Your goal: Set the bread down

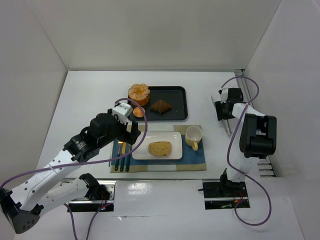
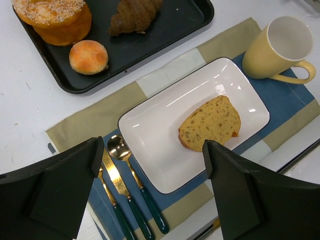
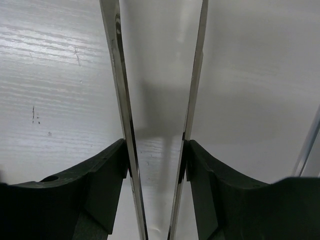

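The bread (image 1: 160,148) is a pale tan speckled slice lying flat on the right half of the white rectangular plate (image 1: 145,152). In the left wrist view the bread (image 2: 210,123) lies just beyond my right fingertip, on the plate (image 2: 165,115). My left gripper (image 1: 131,131) hovers over the plate's left end. It is open and empty (image 2: 152,155). My right gripper (image 1: 223,111) is at the far right of the table, away from the plate. It is shut (image 3: 156,155) on a pair of metal tongs (image 3: 120,100), which point at the bare white table.
A black tray (image 1: 177,90) behind the plate holds a brown croissant (image 1: 161,106), a big round bun (image 1: 139,93) and a small orange roll (image 1: 138,112). A yellow cup (image 1: 193,136) stands right of the plate. A gold knife, fork and spoon (image 1: 121,155) lie on the blue and beige placemat (image 1: 195,162).
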